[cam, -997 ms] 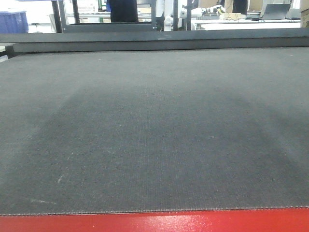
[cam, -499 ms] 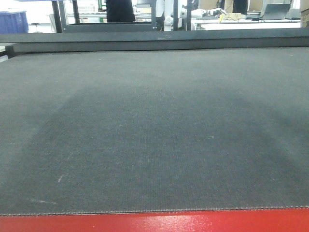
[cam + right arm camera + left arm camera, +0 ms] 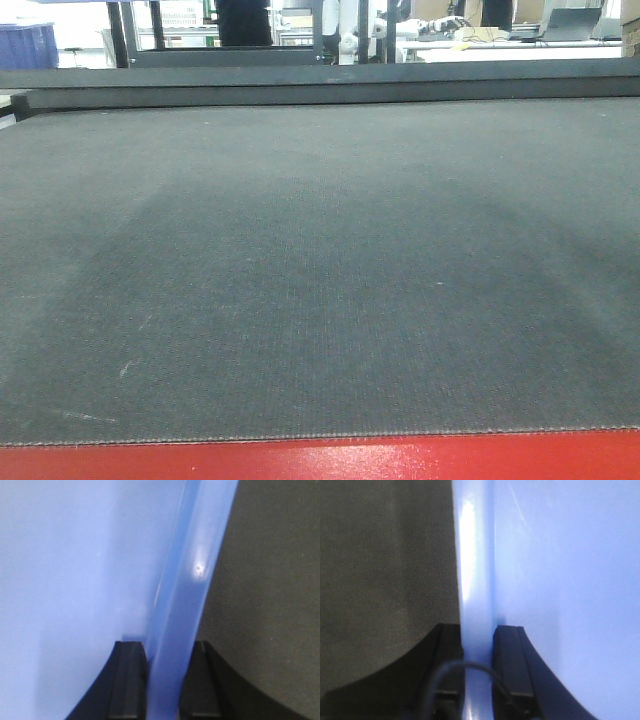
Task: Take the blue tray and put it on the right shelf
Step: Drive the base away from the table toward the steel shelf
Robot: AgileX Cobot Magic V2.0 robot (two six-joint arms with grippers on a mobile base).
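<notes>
The blue tray point(image 3: 560, 580) fills the right of the left wrist view, glossy and pale periwinkle. My left gripper point(image 3: 477, 645) is shut on its left rim, one black finger on each side of the rim. In the right wrist view the tray point(image 3: 75, 570) fills the left. My right gripper point(image 3: 167, 655) is shut on its right rim in the same way. Dark grey mat point(image 3: 385, 570) lies under the tray's outer edges. Neither the tray nor the grippers show in the front view. The right shelf is out of view.
The front view shows a wide dark grey mat point(image 3: 320, 280) on a table with a red front edge point(image 3: 320, 460). A black raised rail point(image 3: 320, 85) runs along the far side. Dark-blue bins point(image 3: 28, 45), desks and people stand far behind.
The table and mat look the same. Only the people in the far background have shifted a little.
</notes>
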